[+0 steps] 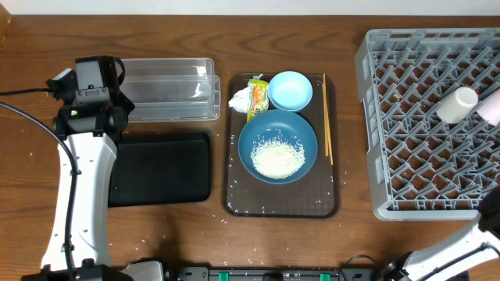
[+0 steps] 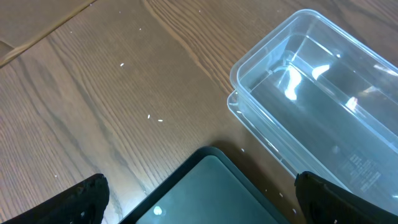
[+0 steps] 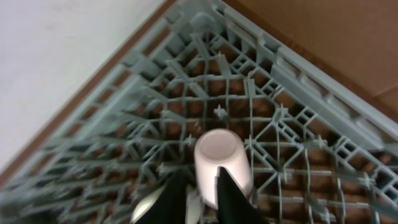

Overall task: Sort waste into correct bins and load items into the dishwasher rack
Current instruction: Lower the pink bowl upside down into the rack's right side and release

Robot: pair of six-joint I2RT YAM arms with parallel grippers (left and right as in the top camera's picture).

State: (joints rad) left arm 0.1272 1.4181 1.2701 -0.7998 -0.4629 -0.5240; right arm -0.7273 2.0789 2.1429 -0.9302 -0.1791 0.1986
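Two grippers, two different states. My left gripper (image 2: 208, 200) is spread wide with nothing between its fingers (image 2: 81, 199). It hangs above a corner of the black tray (image 2: 214, 186), and the clear tub (image 2: 273, 143) lies just beside that tray with nothing in it. A few stray grains (image 2: 155, 119) dot the table (image 2: 93, 74) near them.

My right gripper (image 3: 202, 182) is over the dishwasher rack (image 3: 280, 81), its dark fingers (image 3: 174, 196) close together and well above the white cup (image 3: 221, 155). The wrist view is blurred, but they neither clamp the cup nor flank it. The cup lies tilted among the grey dividers, toward the rack's right side.

Between the bins and the rack sits the brown serving tray (image 1: 233, 191). On it the large blue bowl (image 1: 256, 129) holds the rice (image 1: 277, 158). The small light-blue bowl (image 1: 290, 90) stands just behind it, touching or nearly so. The snack wrapper (image 1: 257, 97) lies against that small bowl's left side, with the tissue (image 1: 239, 99) next to it. The chopsticks (image 1: 326, 117) lie along the tray's right edge.
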